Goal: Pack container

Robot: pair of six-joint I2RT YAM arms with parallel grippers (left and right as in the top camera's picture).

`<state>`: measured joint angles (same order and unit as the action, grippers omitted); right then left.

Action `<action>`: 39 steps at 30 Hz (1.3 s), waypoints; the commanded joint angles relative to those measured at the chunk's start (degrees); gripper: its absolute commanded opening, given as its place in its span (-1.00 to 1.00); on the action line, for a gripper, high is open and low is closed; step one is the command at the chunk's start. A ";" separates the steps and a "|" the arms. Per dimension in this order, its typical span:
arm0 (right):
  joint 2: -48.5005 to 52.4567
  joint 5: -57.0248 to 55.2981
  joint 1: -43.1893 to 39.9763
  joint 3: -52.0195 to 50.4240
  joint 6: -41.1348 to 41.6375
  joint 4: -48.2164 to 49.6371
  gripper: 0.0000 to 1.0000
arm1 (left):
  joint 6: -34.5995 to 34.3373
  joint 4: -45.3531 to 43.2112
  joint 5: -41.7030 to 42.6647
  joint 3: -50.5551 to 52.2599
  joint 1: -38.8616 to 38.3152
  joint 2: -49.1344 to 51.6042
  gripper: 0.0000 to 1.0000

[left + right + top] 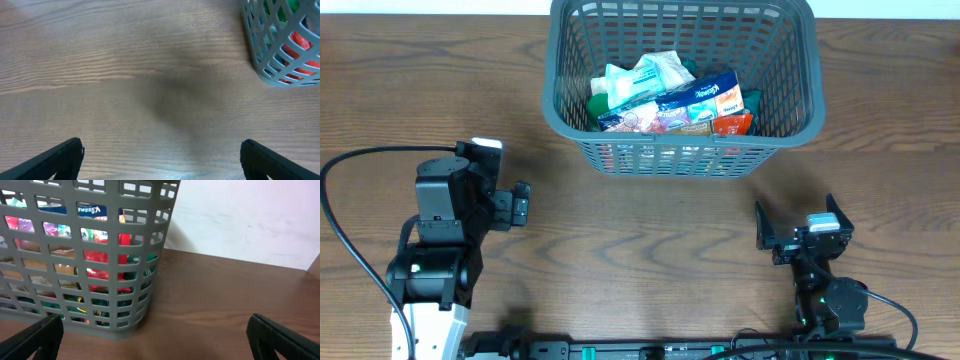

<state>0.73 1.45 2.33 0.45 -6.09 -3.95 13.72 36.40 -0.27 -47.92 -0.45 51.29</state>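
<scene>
**Basket loaded, both grippers off it**

Basket (680, 158) sits centre, at far edge of desk (650, 260), with mixed snack packets (670, 95) inside. Left gripper (160, 155) and right gripper (155, 335): jaws spread wide, gripping nothing, both apart from basket. Brown wood-grain top; white wall (240, 215) behind.

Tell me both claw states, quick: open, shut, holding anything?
Left claw: open, holding nothing.
Right claw: open, holding nothing.
</scene>
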 commanded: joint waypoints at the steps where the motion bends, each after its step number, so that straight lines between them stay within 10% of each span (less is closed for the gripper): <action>1: -0.42 -0.85 0.74 -0.13 0.22 -0.31 0.98 | -0.09 0.00 -0.46 -0.39 0.20 0.04 0.96; 13: -0.42 -0.85 0.74 -0.13 0.22 -0.31 0.98 | -2.08 0.24 8.83 7.52 -3.15 -15.67 0.97; 25: -0.42 -0.85 0.74 -0.13 0.22 -0.31 0.99 | -1.20 -45.83 3.48 39.65 -3.39 -39.58 0.97; 39: -0.42 -0.85 0.74 -0.13 0.22 -0.31 0.98 | -1.68 -36.15 -5.29 47.69 -3.39 -51.21 0.97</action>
<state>0.69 1.21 2.33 0.45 -6.09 -3.97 13.47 -2.55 -3.77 -0.51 -3.60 1.87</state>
